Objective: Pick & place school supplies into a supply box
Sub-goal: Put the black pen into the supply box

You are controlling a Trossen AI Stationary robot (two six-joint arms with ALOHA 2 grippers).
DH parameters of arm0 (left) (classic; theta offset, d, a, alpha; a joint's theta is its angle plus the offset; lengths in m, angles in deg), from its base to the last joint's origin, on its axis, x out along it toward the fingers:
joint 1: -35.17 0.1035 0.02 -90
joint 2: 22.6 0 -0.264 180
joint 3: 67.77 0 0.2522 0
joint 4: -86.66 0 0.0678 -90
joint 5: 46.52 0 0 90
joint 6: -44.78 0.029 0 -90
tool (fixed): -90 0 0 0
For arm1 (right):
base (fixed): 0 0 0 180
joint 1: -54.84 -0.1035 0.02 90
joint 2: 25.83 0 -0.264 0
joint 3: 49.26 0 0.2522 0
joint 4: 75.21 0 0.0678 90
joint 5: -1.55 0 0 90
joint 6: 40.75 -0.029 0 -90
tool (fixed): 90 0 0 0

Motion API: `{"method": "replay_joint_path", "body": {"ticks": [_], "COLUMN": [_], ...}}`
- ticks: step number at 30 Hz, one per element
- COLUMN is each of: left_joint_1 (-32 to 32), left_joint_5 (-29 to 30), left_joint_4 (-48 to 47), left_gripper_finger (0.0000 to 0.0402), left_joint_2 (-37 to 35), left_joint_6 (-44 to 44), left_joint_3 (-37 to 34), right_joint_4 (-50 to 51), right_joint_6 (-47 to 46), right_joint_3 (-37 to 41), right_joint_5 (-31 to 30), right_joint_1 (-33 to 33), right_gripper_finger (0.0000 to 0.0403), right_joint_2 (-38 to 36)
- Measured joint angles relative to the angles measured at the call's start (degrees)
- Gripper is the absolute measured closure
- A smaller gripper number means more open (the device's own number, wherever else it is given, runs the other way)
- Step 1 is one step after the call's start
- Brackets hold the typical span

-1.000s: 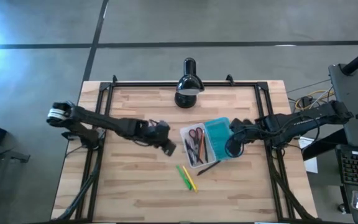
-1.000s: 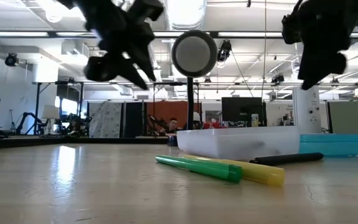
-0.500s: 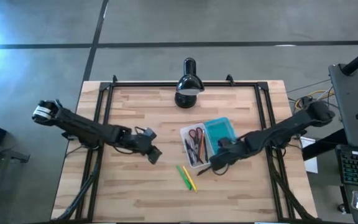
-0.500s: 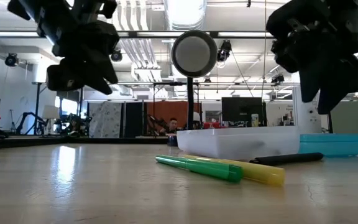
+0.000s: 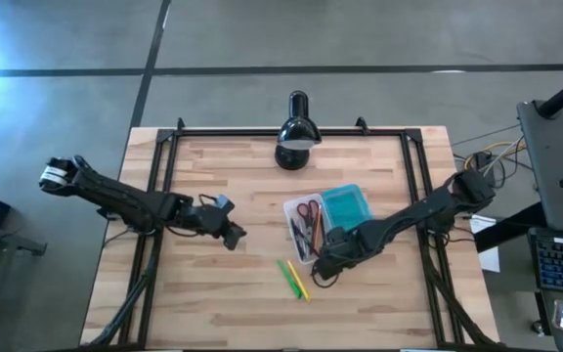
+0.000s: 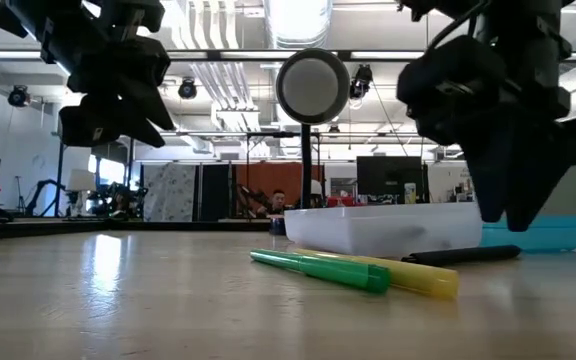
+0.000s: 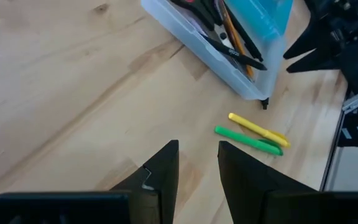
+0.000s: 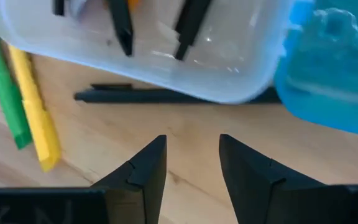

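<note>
The supply box's clear tray (image 5: 304,231) lies mid-table with its teal lid (image 5: 347,206) open toward the right. Red-handled scissors (image 5: 308,209) and dark and orange pens lie inside. A black pen (image 8: 166,95) lies on the wood along the tray's near wall. A green marker (image 5: 289,278) and a yellow marker (image 5: 300,282) lie side by side nearer the front edge. My right gripper (image 8: 191,158) is open, low over the table, just short of the black pen. My left gripper (image 7: 197,165) is open, raised left of the box.
A black desk lamp (image 5: 296,131) stands at the table's far edge, behind the box. Dark rails (image 5: 159,156) frame the table's left, right and far sides. Bare wood stretches along the near edge and across the left half.
My right gripper has swung from over the teal lid toward the near edge and down, ending beside the black pen in front of the tray. My left gripper has drawn back from the box toward the table's left edge. The supplies and the box have stayed put.
</note>
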Motion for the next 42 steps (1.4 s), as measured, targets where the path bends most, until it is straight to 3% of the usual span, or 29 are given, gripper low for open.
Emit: {"method": "replay_joint_path", "body": {"ticks": [9,14,18,25,30,38,42], "left_joint_1": [1.2,2.5,3.2,3.6,3.9,3.9,4.0], "left_joint_5": [0.0,0.1,0.1,0.1,0.1,0.1,0.1], "left_joint_4": [0.2,0.2,0.2,0.4,0.8,1.1,1.1], "left_gripper_finger": [0.0306,0.0306,0.0306,0.0306,0.0306,0.0306,0.0306], "left_joint_2": [0.1,0.1,0.1,0.1,0.1,0.1,0.1], "left_joint_6": [-0.1,-0.1,-0.7,-1.6,-1.6,-2.0,-2.0], "left_joint_3": [0.1,0.1,0.1,0.1,0.1,0.1,0.1], "right_joint_4": [1.5,2.0,2.2,2.1,1.3,-2.6,-4.6], "right_joint_6": [6.8,10.9,15.9,47.6,69.5,78.1,80.9], "right_joint_3": [-2.8,-0.2,0.1,-0.1,0.2,2.2,3.6], "right_joint_5": [-4.4,-3.3,-8.1,-8.8,-8.5,-8.5,-4.7], "right_joint_1": [2.3,5.3,5.9,1.5,-2.8,-1.4,-0.4], "right_gripper_finger": [0.0267,0.0267,0.0265,0.0254,0.0241,0.0217,0.0212], "right_joint_2": [0.6,0.8,-1.9,-6.5,-5.2,-2.9,-1.7]}}
